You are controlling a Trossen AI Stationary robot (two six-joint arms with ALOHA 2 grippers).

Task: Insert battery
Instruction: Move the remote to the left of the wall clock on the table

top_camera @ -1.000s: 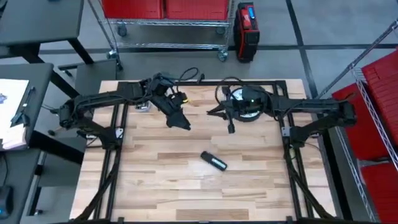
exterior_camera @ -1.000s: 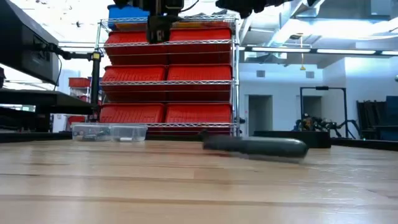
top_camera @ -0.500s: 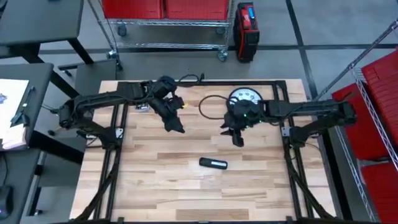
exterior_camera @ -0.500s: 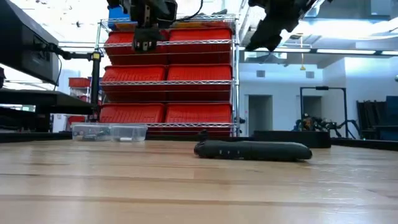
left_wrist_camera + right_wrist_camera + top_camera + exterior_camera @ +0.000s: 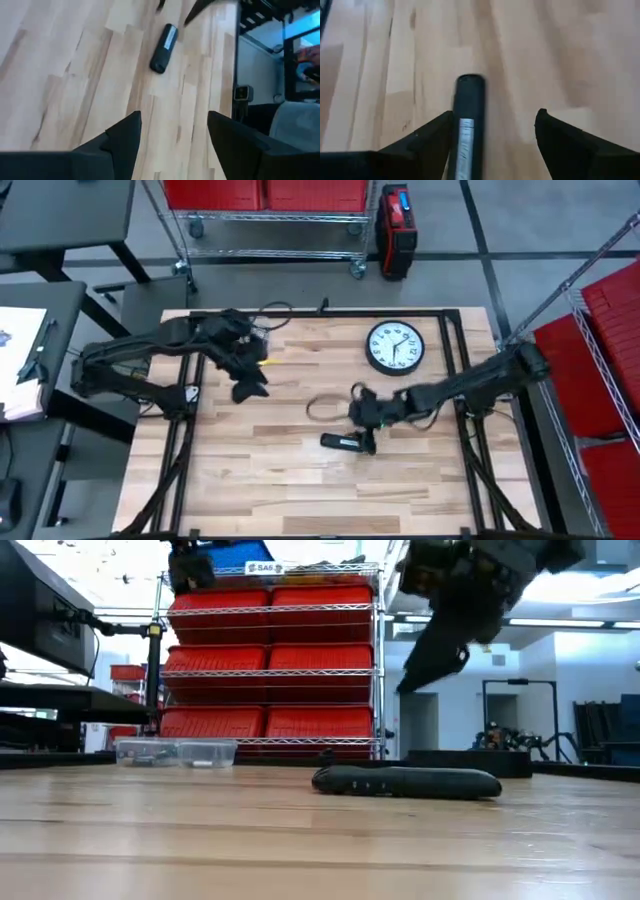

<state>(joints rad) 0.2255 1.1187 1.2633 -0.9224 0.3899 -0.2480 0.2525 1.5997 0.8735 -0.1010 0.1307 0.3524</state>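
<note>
Near the middle of the wooden table [image 5: 250, 480], slightly toward five o'clock, a dark remote-like device [image 5: 343, 442] is lying flat on its long side. In the low view it is resting on the boards with nothing touching it. The right gripper [image 5: 366, 430] is hanging just over the device's three-o'clock end, and in the right wrist view its two fingers [image 5: 427, 137] are standing spread apart with the device's body [image 5: 468, 125] showing between them, nothing pinched. At ten o'clock from the device, well apart from it, the left gripper [image 5: 243, 386] is hovering above bare boards; the left wrist view is showing its fingers [image 5: 125, 137] released and wide, with the device farther off beyond them. Toward one o'clock on the table, a round wall clock [image 5: 394, 346] is lying face up. A black cable [image 5: 322, 406] is looping just beside the right gripper.
</note>
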